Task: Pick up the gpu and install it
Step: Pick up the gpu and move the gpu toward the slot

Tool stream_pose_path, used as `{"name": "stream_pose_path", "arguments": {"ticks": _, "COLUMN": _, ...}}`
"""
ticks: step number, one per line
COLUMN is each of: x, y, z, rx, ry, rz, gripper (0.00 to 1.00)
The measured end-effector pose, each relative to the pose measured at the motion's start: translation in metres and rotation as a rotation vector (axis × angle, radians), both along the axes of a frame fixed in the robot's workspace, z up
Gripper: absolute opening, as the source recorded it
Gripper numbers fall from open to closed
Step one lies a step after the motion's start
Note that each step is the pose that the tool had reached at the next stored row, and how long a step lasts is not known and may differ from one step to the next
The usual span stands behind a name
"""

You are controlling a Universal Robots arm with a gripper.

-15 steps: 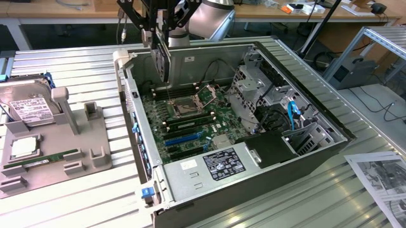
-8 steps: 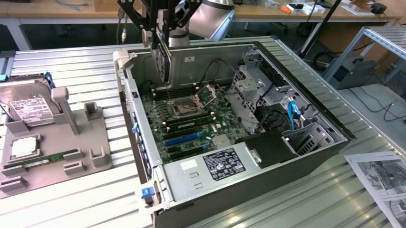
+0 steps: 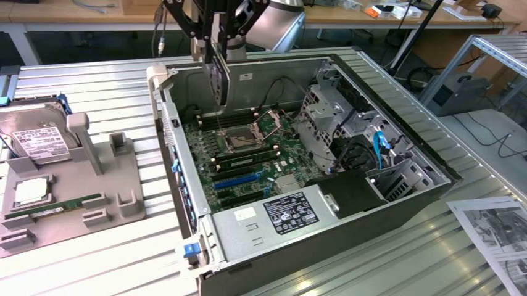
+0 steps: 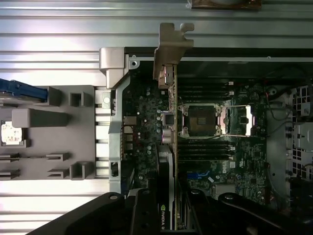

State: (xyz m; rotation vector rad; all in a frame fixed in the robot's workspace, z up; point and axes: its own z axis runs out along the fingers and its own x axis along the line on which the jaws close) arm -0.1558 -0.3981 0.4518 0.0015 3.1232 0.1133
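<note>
My gripper point(image 3: 216, 38) is shut on the gpu point(image 3: 221, 80), a dark card that hangs on edge above the back of the open computer case point(image 3: 428, 185). In the wrist view the gpu point(image 4: 169, 112) is edge-on, its silver bracket point(image 4: 173, 44) at the far end over the case's rear wall. The black fingers point(image 4: 142, 213) clamp its labelled end. Below the card lies the green motherboard point(image 3: 272, 151) with its open CPU socket point(image 3: 240, 139) and blue expansion slots point(image 3: 234, 180). The card is clear of the board.
A grey parts holder point(image 3: 123, 203) stands at the exterior view's left of the case with a hard drive point(image 3: 33, 139), a processor point(image 3: 29, 191) and a green memory stick point(image 3: 58, 208). A power supply point(image 3: 280, 216), drive cages point(image 3: 329, 114) and cables fill the case's other side.
</note>
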Motion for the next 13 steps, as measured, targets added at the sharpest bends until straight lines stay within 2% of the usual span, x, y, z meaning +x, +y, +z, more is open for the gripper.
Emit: {"name": "stream_pose_path", "arguments": {"ticks": 13, "x": 0.022, "y": 0.0000, "z": 0.0000, "rx": 0.0000, "ry": 0.0000, "rz": 0.000, "gripper": 0.27}}
